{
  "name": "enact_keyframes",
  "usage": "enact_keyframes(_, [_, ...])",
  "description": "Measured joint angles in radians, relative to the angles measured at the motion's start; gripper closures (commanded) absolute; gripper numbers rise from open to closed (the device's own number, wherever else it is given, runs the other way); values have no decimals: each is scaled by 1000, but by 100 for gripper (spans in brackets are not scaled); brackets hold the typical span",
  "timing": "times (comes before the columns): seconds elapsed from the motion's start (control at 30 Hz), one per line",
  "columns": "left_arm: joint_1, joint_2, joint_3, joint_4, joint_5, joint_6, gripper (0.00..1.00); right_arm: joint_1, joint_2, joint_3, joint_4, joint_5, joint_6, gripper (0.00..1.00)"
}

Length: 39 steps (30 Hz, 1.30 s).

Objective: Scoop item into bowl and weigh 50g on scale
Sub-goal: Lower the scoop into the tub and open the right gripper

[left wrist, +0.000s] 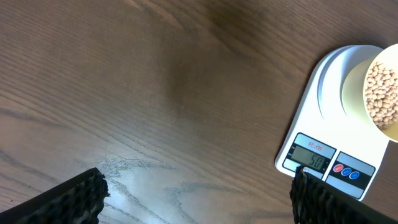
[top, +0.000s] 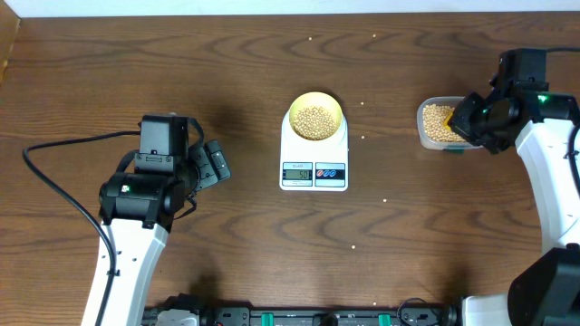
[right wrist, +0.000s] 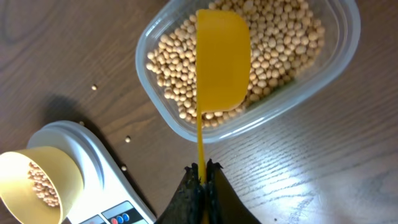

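Weighing looks all but done — the scale (top: 314,167) at the middle of the table (top: 136,72) bears the pale-yellow bowl (top: 315,98) of soybeans (top: 315,122), its display (left wrist: 311,163) seemingly reading 50. What remains is parking the yellow scoop (right wrist: 222,59), pinched by its handle in the closed right gripper (right wrist: 203,177) over the clear container (right wrist: 329,56) of soybeans near the right edge. The left gripper (left wrist: 199,186) gapes wide — empty.

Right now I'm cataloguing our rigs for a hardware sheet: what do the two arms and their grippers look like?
Both arms, left arm and right arm, have smooth white links, boxy black joint housings and a small green light each. A thin black cable loops off the left one. The left gripper and right gripper are black; the left's fingers look ribbed.
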Motion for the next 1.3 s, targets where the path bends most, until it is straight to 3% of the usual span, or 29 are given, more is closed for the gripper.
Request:
enact_keyframes(0.07, [0, 0, 0, 0, 0, 0, 4, 0, 0, -6, -16, 0, 17, 85])
enact_keyframes(0.17, [0, 0, 0, 0, 0, 0, 4, 0, 0, -10, -39, 0, 26, 85])
enact_keyframes(0.23, [0, 0, 0, 0, 0, 0, 4, 0, 0, -11, -48, 0, 32, 76])
enact_keyframes(0.53, [0, 0, 0, 0, 0, 0, 4, -3, 0, -11, -119, 10, 48, 8])
enact_keyframes(0.6, [0, 0, 0, 0, 0, 0, 4, -6, 0, -12, -138, 14, 46, 1])
enact_keyframes(0.93, [0, 0, 0, 0, 0, 0, 4, -17, -29, -12, -165, 28, 47, 1])
enact_keyframes(1.3, [0, 0, 0, 0, 0, 0, 4, 46, -272, -13, -204, 44, -8, 1])
